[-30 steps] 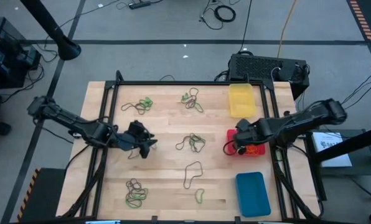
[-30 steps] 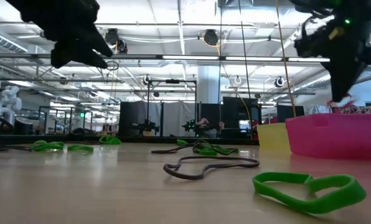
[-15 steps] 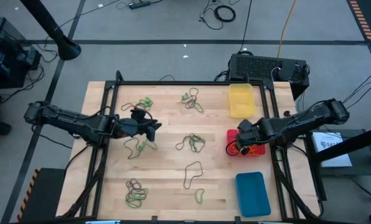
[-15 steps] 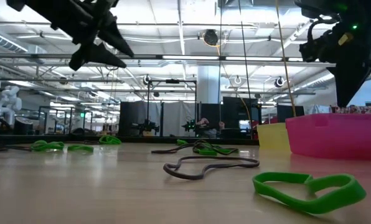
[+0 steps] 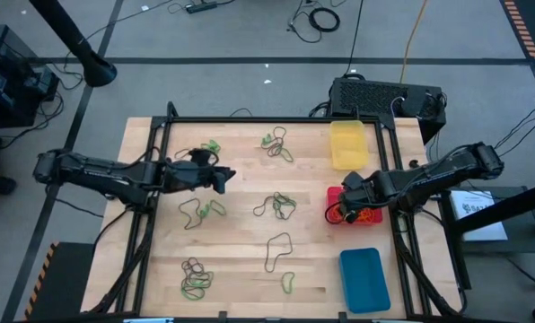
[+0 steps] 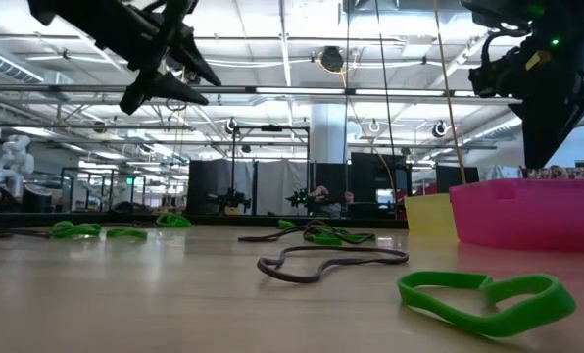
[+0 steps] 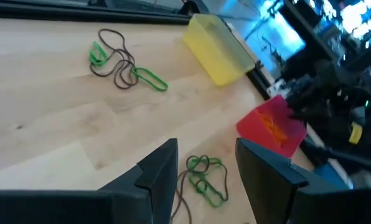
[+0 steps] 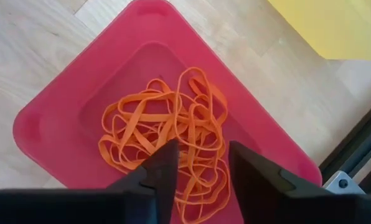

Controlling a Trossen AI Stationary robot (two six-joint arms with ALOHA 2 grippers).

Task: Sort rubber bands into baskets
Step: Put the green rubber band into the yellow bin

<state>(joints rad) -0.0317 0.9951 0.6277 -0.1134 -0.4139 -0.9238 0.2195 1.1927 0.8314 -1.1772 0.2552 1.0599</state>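
Observation:
The red basket [image 5: 362, 215] on the table's right holds a heap of orange rubber bands [image 8: 173, 134]. My right gripper [image 8: 201, 152] hangs open just above that heap, pointing steeply down, with nothing between its fingers. The yellow basket [image 5: 348, 144] stands farther back and the blue basket [image 5: 363, 280] nearer. Green and dark rubber bands lie in loose clusters on the wood [image 5: 276, 206] [image 5: 275, 144] [image 5: 200, 151] [image 5: 200, 212] [image 5: 196, 278]. My left gripper [image 5: 221, 178] hovers open and bare over the left half, high above the table [image 6: 199, 88], pointing toward the right.
A black metal frame [image 5: 249, 120] runs around the work area. A black box [image 5: 384, 97] with cables sits behind the yellow basket. A single dark band [image 5: 276, 251] and a green one [image 5: 288, 283] lie near the front edge.
My right gripper has opened over the red basket, and the bit of orange at its fingertips is gone from them. My left gripper, open all the while, has swung toward the table's far edge and risen a little, away from the bands it stood over.

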